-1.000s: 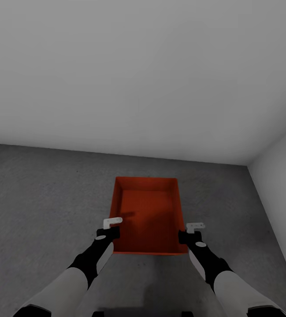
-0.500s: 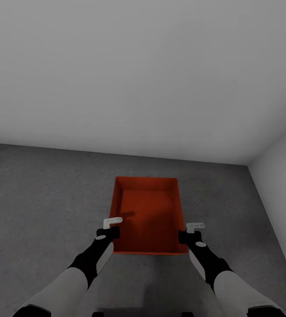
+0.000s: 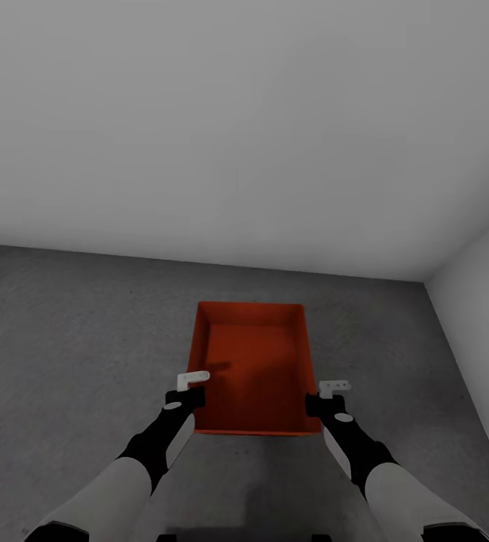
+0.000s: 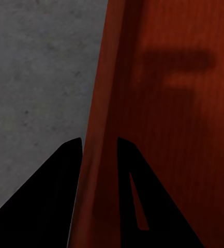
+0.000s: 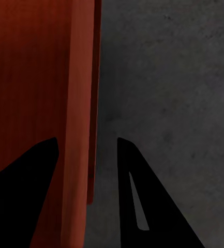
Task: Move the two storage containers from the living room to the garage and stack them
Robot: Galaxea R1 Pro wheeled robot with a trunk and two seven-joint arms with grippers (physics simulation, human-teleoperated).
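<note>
The storage container [image 3: 252, 369] is up off the garage floor [image 3: 71, 331] near the wall corner, our left claw [image 3: 192, 380] and right claw [image 3: 334, 389] straddling its side walls, grip unclear, so release looks pending.

An orange-red bin [image 3: 252, 367] is low in the frame's centre above grey floor [image 3: 71, 331]. The left gripper [image 3: 189, 385] is at its left wall, the right gripper [image 3: 327, 394] at its right wall. Pale walls [image 3: 236, 128] fill the upper frame.
</note>
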